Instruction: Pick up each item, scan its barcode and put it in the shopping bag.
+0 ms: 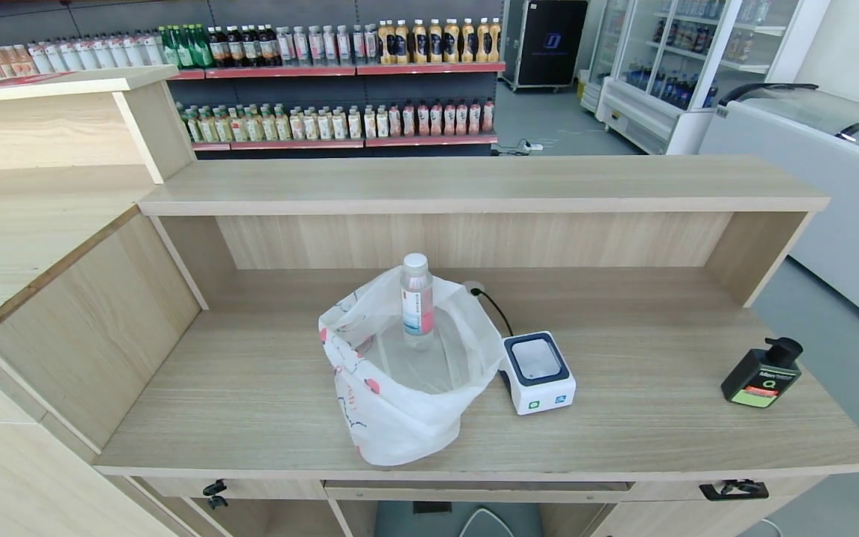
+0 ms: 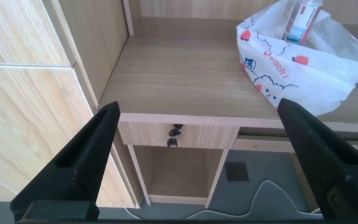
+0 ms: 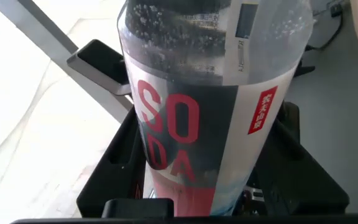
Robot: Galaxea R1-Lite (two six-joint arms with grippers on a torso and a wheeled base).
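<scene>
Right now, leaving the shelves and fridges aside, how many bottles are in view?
3: a clear bottle standing in the shopping bag, a dark pump bottle at the counter's right end, and a soda bottle in the right hand. Bag folds could hide more.

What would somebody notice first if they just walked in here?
Probably the white bag in the middle of the wooden counter, with a bottle standing upright in it and a small scanner right beside it. Next, the black pump bottle alone at the counter's right end. Up close, the right gripper grips a soda bottle with red letters.
</scene>
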